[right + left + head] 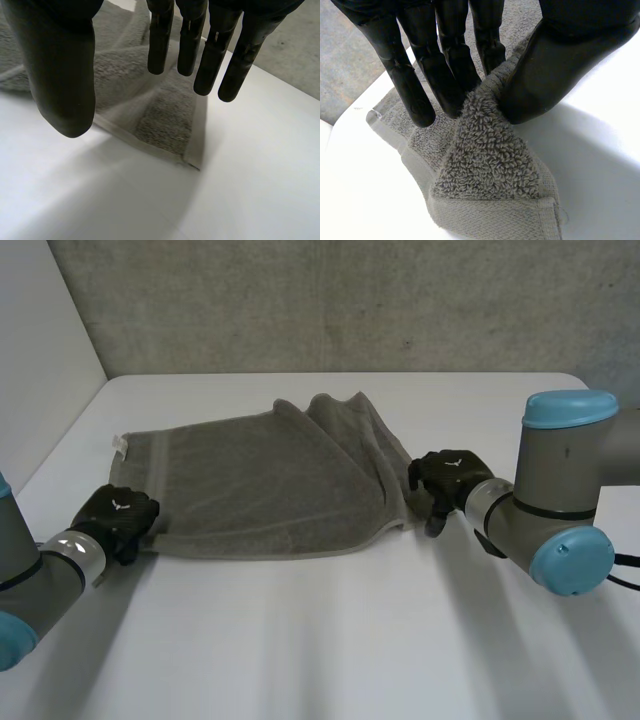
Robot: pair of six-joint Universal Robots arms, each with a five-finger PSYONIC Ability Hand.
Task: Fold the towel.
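A grey terry towel [270,480] lies spread on the white table [330,640], rumpled into folds along its right side. My left hand [118,512] is at the towel's near left corner. In the left wrist view its thumb [555,65] and fingers [445,75] pinch a raised bunch of that towel corner [490,170]. My right hand [447,478] is at the near right corner. In the right wrist view its fingers [210,55] and thumb [65,75] hang straight and apart just above the hemmed towel corner [165,120], holding nothing.
A small white tag [119,445] sticks out at the towel's far left corner. A grey wall [350,300] rises behind the table's far edge. Bare tabletop stretches in front of the towel, between my two arms.
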